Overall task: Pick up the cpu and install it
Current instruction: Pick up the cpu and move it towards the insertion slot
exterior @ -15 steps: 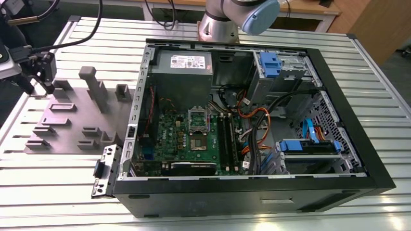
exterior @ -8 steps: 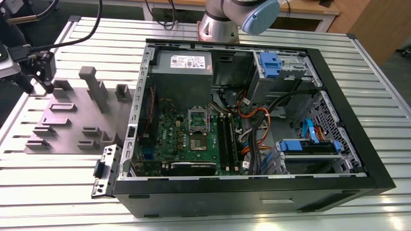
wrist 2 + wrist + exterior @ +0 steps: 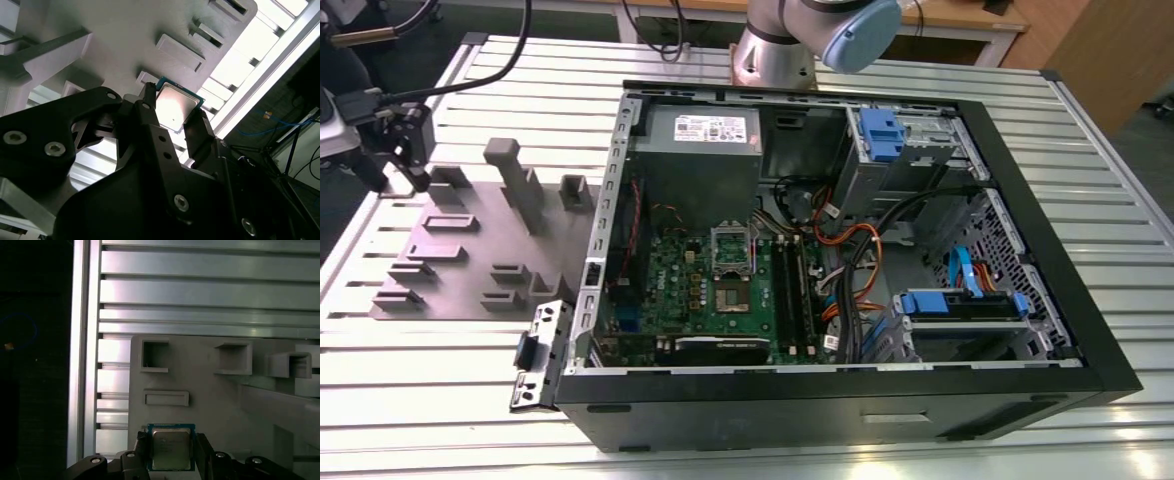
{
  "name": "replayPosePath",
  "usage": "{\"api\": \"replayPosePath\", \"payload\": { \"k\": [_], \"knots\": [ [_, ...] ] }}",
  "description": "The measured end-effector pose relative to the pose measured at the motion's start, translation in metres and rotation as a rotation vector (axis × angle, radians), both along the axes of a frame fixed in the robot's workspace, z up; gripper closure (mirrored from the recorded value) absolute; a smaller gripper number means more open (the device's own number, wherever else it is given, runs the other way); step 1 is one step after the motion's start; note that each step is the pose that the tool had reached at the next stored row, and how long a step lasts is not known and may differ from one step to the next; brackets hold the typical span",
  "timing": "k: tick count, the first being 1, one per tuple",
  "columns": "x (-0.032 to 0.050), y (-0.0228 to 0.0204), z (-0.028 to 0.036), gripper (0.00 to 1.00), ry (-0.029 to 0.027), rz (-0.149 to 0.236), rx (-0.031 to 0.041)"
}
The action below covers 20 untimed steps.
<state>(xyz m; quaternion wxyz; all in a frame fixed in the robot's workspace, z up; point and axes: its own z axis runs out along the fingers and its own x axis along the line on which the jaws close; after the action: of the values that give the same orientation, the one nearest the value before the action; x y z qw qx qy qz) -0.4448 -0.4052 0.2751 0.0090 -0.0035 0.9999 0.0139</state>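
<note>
At the upper left of the exterior view, you see the gripper (image 3: 416,178) over the far left edge of the grey holder tray (image 3: 460,255), which lies on the slatted metal table (image 3: 440,350). Tall grey posts (image 3: 518,185) stand up from this tray, between the gripper and the open computer case (image 3: 854,405) that takes the centre and right of the view. The left wall (image 3: 607,215) of the case rises between them too. Inside the case, the green motherboard (image 3: 720,295) lies at lower centre with the silver socket frame (image 3: 731,245) on it. The grey box (image 3: 703,140) with a white label is above it, and orange and black cables (image 3: 847,250) run on its right.

In both wrist views the cpu (image 3: 176,106) (image 3: 171,449) sits between the two black fingers (image 3: 150,117). They are closed against two opposite edges of it, so the gripper is holding it, silver top toward the cameras. The tray with its small pockets (image 3: 155,356) is close behind. The cpu is lifted clear of the tray.
</note>
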Motion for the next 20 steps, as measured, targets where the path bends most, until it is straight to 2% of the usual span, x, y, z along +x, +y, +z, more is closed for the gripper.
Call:
{"api": "replayPosePath", "payload": {
  "k": [7, 15, 17, 20],
  "knots": [
    [-0.0001, 0.0000, 0.0009, 0.53, 0.0002, 0.000, -0.0016],
    [0.0000, 0.0005, 0.0010, 0.53, 0.0001, 0.000, -0.0094],
    [0.0000, 0.0006, 0.0017, 0.53, 0.0002, 0.000, -0.0168],
    [0.0000, 0.0006, 0.0018, 0.53, 0.0001, 0.000, -0.0182]
  ]
}}
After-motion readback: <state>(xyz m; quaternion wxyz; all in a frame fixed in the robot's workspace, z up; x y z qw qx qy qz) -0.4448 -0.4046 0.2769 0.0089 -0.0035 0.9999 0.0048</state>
